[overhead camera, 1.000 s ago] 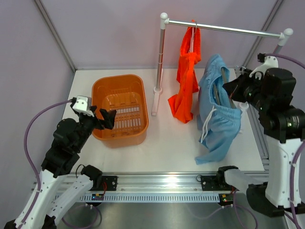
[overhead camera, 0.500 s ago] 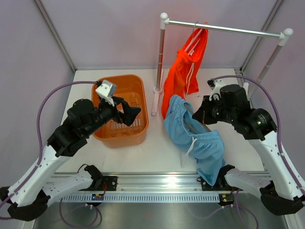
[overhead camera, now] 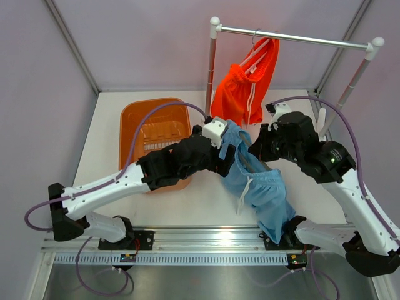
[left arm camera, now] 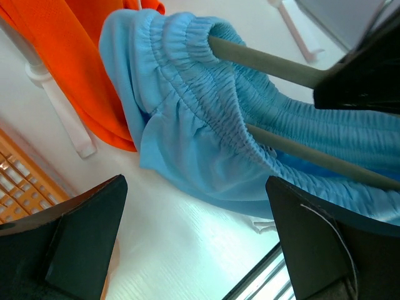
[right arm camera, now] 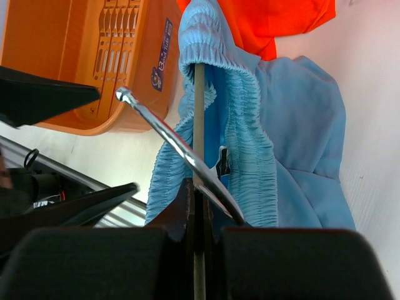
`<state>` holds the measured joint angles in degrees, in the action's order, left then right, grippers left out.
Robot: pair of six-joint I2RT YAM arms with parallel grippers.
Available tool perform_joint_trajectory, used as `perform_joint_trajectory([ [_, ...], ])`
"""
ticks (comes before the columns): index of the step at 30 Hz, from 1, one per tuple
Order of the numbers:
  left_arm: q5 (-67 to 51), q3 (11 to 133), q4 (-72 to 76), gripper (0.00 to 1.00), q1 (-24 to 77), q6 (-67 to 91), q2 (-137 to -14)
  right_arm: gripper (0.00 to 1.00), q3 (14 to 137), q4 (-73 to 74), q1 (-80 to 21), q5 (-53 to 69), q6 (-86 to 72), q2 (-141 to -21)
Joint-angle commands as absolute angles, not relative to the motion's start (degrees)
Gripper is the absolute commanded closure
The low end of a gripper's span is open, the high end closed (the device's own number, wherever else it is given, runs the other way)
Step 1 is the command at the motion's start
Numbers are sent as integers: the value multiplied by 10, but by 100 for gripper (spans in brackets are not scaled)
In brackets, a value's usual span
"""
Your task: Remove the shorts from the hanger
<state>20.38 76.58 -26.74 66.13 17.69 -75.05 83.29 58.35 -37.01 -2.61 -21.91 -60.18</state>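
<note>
Though left jaws gape near the basket (overhead camera: 127, 134), right jaws clamp blue shorts' (overhead camera: 265, 194) hanger (right arm camera: 199, 106).

Bright even light, soft shadows, glare on the table (left arm camera: 187, 250), near edges of wrist views blurred

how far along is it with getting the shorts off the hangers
Done: the hanger with the blue shorts is off the rail, clamped in the right pincer. In hand: the open left pincer faces their waistband, gripping nothing yet. Left: pull them off the hanger, then do the orange shorts hanging on the rail.
</note>
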Motion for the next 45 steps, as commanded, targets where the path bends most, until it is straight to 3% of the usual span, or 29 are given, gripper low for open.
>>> perform_joint_trajectory([
  [1,242,811,-208,1,667,207,-773,100,851,545,-379,-46,-235,-594],
  [13,236,817,-160,1,672,211,-794,100,828,547,-381,-48,-236,-580],
  [30,289,864,-214,2,672,236,-881,100,853,561,-384,-54,-235,-574],
  [34,301,862,-216,13,672,238,-882,100,858,565,-385,-58,-235,-570],
  [35,302,858,-214,24,672,238,-881,100,858,566,-385,-59,-235,-570],
  [37,308,860,-219,33,671,236,-882,100,858,568,-385,-60,-235,-570],
  [38,310,863,-222,42,671,236,-885,100,858,568,-385,-60,-236,-570],
  [39,314,871,-228,61,671,235,-889,100,859,569,-385,-60,-236,-570],
  [41,318,874,-231,81,667,234,-890,100,861,570,-385,-56,-236,-568],
  [42,325,872,-229,97,665,233,-890,100,863,574,-385,-54,-235,-568],
  [44,334,874,-223,100,660,223,-888,100,870,581,-385,-51,-234,-567],
  [45,348,878,-218,97,656,218,-889,100,872,584,-384,-48,-233,-567],
])
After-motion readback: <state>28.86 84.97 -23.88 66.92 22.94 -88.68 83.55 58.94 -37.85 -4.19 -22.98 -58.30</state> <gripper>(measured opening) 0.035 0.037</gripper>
